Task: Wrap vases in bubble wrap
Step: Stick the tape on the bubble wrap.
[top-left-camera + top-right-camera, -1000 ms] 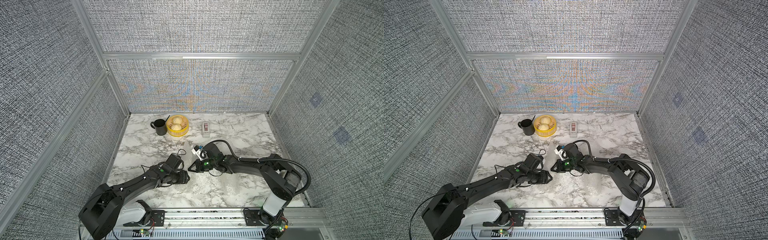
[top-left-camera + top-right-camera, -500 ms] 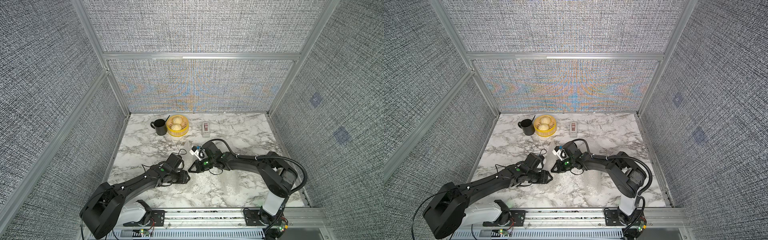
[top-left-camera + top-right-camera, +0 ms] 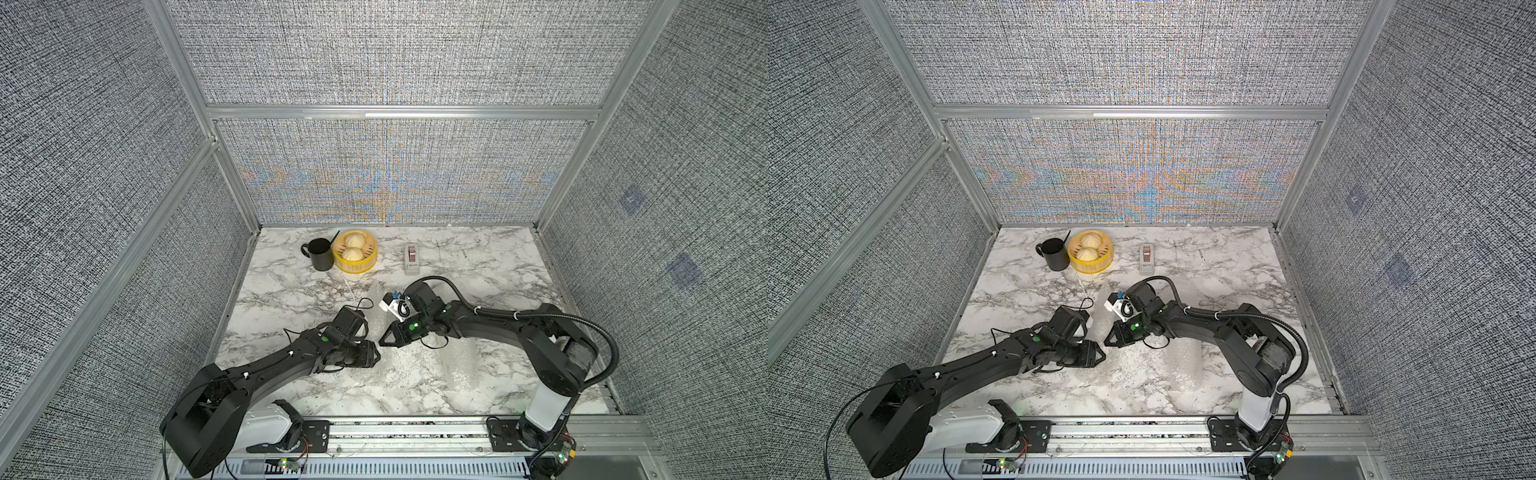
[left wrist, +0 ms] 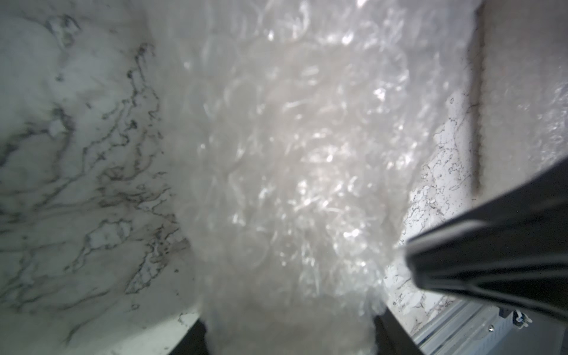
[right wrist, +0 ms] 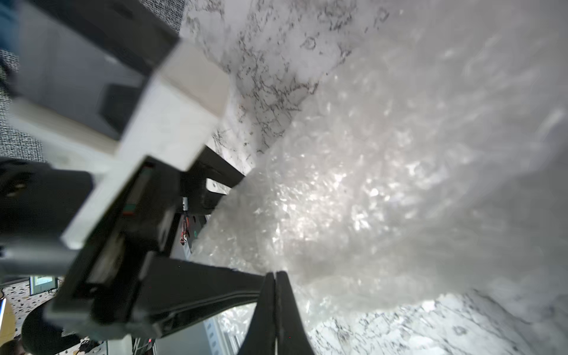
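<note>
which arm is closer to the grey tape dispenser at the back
Right. The wrist of the right arm sits just in front of the tape dispenser; the left arm lies farther forward and left, with the left gripper around the bubble wrap.

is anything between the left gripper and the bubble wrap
Nothing visible. The bubble wrap fills the gap between the fingers of the left gripper; the shut right gripper sits beside it, not in between.

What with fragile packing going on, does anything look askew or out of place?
Nothing looks spilled or damaged. Only misfits: a black mug and a yellow steamer basket of buns standing at the back, unrelated to the bubble wrap.
</note>
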Robot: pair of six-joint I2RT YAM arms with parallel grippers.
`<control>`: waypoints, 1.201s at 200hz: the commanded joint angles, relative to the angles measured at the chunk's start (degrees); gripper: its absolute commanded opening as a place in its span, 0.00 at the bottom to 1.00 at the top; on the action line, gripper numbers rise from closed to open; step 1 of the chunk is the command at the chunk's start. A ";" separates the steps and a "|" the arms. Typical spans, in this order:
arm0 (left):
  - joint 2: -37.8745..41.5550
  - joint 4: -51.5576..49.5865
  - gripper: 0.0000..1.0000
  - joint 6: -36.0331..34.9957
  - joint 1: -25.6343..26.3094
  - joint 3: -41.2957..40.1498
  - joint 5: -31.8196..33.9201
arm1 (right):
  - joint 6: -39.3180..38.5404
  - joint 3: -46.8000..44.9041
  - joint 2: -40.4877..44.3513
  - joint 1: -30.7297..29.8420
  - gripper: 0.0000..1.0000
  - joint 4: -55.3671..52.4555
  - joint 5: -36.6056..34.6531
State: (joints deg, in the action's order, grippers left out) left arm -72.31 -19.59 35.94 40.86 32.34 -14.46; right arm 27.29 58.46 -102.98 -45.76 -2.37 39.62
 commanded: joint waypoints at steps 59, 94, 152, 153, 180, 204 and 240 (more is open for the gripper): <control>0.18 -5.11 0.56 -2.98 -0.08 0.47 0.82 | -2.62 2.10 -3.40 -0.39 0.00 -1.59 -1.32; 2.90 -7.46 0.73 -3.15 -0.33 2.61 3.11 | -3.01 1.86 -4.42 -0.35 0.00 -2.28 -1.47; 7.70 -7.38 0.81 -1.53 -2.49 3.26 4.74 | -1.85 0.78 -4.11 -0.36 0.00 0.19 -1.29; 7.75 -7.39 0.81 -1.47 -2.60 3.21 4.81 | -1.87 0.74 -4.09 -0.37 0.00 0.23 -1.29; 9.14 -5.40 0.73 -0.72 -5.52 2.82 5.22 | -1.46 0.17 -3.99 -0.39 0.00 0.67 -1.39; 7.04 -3.64 0.72 -1.74 -6.45 4.25 3.64 | -1.37 0.17 -3.94 -0.39 0.00 0.97 -1.26; 2.69 -2.71 0.72 -4.10 -6.50 6.28 2.55 | -1.04 0.34 -4.29 -0.39 0.00 1.64 -1.21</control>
State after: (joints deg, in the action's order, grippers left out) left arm -67.64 -24.21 33.56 34.63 37.95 -11.20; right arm 25.91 58.89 -106.50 -45.93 1.91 42.41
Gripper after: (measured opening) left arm 0.722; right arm 0.052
